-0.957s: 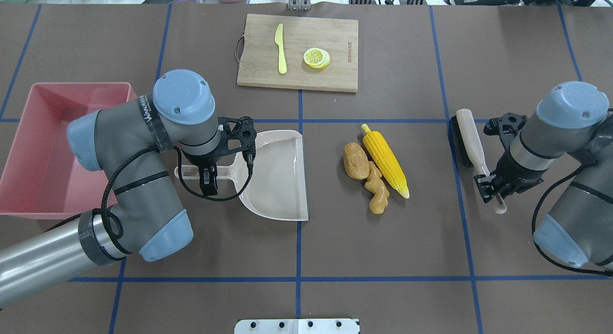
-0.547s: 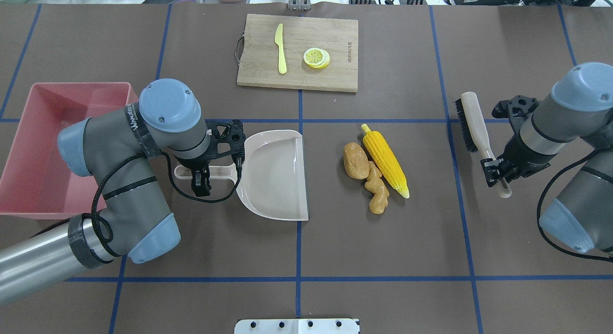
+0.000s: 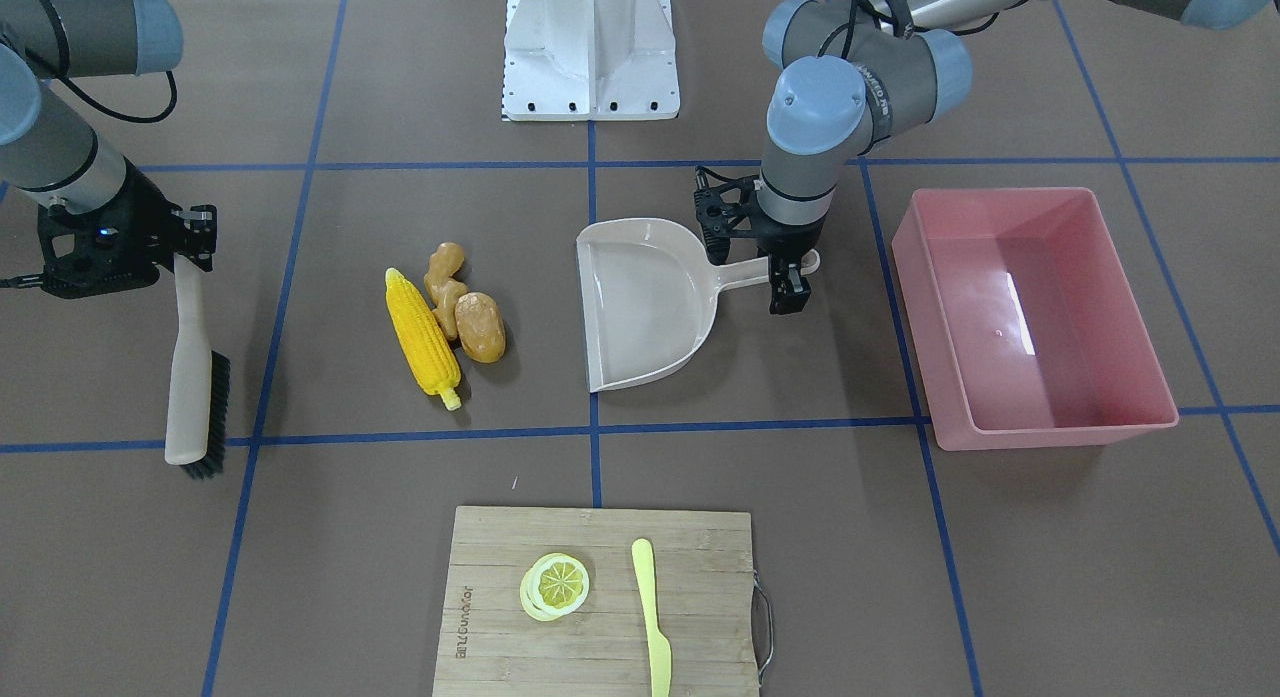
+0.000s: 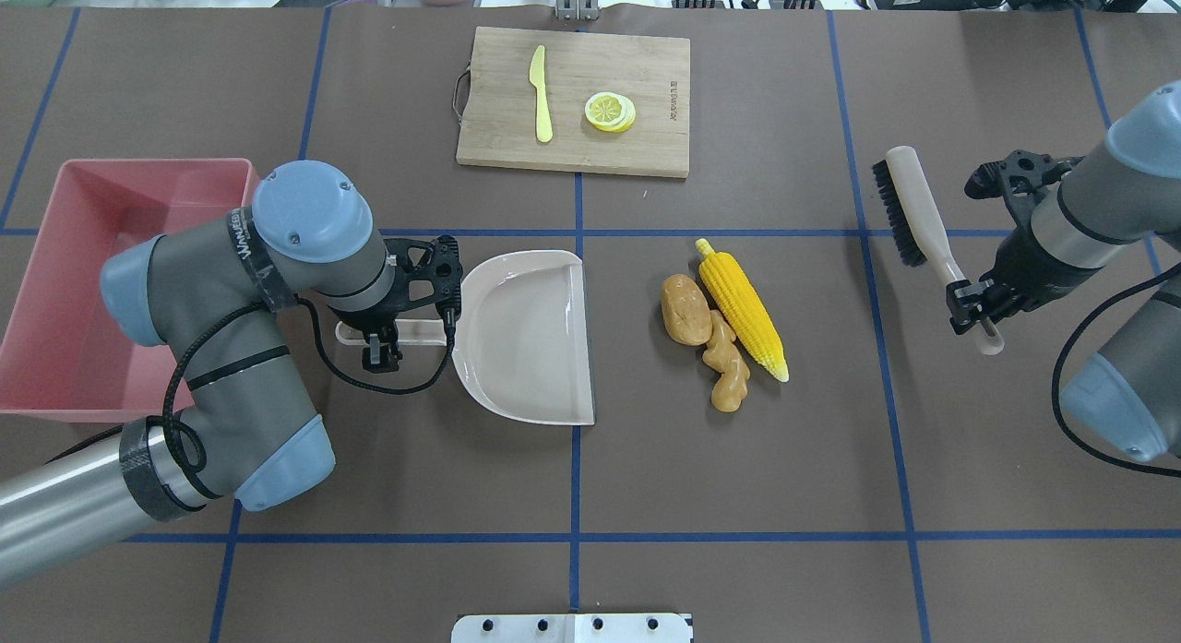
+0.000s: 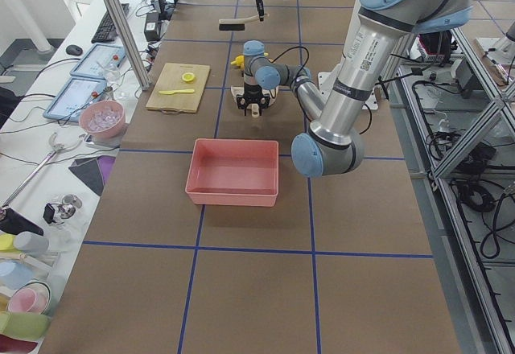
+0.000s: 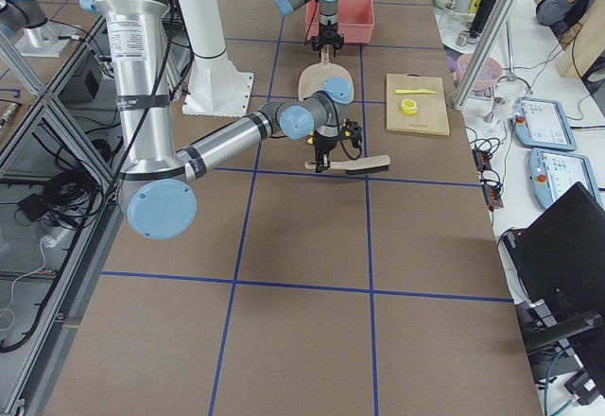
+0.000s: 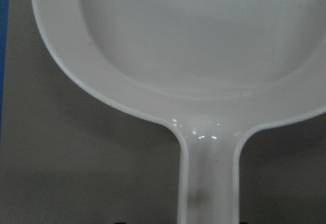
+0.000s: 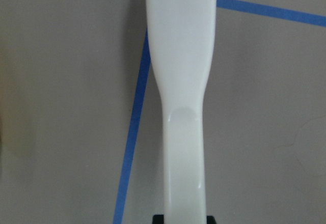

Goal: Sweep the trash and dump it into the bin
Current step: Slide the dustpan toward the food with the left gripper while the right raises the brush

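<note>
The trash lies in a cluster right of centre: a yellow corn cob (image 4: 741,309), a brown-orange potato (image 4: 685,309) and a tan ginger root (image 4: 727,374). To their left a beige dustpan (image 4: 530,334) rests flat with its mouth facing them. My left gripper (image 4: 378,343) straddles the dustpan's handle (image 7: 209,183) and looks open, one finger (image 3: 790,292) standing clear of the handle. The pink bin (image 4: 55,302) stands empty at the far left, partly under my left arm. My right gripper (image 4: 978,315) is shut on the handle of a black-bristled brush (image 4: 909,209), held off to the right of the trash.
A wooden cutting board (image 4: 646,145) at the far centre carries a lemon slice (image 4: 610,111) and a yellow plastic knife (image 4: 541,94). A white mounting plate (image 4: 572,627) sits at the near edge. Blue tape lines cross the brown table.
My left gripper slid left along the dustpan handle while the dustpan stayed put. My right gripper carried the brush away from me and to the right.
</note>
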Available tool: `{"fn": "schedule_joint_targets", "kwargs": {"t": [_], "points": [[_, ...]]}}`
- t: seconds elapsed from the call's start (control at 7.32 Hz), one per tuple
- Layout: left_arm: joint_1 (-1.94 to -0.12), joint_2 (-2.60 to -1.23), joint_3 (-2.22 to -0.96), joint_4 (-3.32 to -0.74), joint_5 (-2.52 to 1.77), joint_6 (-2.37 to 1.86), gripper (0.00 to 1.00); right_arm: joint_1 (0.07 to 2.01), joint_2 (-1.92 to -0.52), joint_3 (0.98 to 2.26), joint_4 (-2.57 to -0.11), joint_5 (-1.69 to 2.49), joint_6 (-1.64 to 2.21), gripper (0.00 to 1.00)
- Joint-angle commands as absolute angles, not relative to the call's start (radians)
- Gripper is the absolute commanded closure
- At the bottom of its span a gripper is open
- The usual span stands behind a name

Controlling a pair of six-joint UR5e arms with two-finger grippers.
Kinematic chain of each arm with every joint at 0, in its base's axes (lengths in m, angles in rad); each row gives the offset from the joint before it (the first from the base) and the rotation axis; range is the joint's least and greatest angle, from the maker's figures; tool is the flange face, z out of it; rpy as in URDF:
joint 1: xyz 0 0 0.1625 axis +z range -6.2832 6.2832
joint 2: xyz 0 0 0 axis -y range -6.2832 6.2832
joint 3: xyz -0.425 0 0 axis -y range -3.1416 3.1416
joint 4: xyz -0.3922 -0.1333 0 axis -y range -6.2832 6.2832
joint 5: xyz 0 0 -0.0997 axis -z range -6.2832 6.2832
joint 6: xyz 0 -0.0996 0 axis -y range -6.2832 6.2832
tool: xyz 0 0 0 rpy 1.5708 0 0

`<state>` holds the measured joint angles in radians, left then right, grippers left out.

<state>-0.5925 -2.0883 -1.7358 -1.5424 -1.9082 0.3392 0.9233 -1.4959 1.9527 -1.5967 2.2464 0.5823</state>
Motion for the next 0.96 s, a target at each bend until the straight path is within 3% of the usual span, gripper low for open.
{"fn": "schedule_joint_targets", "kwargs": {"t": [0.0,0.14,0.55,0.82], "points": [[-0.594,-2.086,-1.74,-1.543,-1.911,0.339,0.78,0.989,-1.511,1.973,-1.594,2.312,0.564,1.0],[-0.595,-2.085,-1.746,-1.543,-1.914,0.339,1.0,0.991,-1.511,1.977,-1.595,2.307,0.563,1.0],[-0.624,-2.068,-1.838,-1.476,-1.914,0.342,1.0,1.029,-1.505,1.997,-1.602,2.371,0.601,1.0],[-0.618,-2.118,-1.821,-1.451,-1.911,0.342,1.0,1.031,-1.47,2.029,-1.588,2.399,0.653,1.0]]}}
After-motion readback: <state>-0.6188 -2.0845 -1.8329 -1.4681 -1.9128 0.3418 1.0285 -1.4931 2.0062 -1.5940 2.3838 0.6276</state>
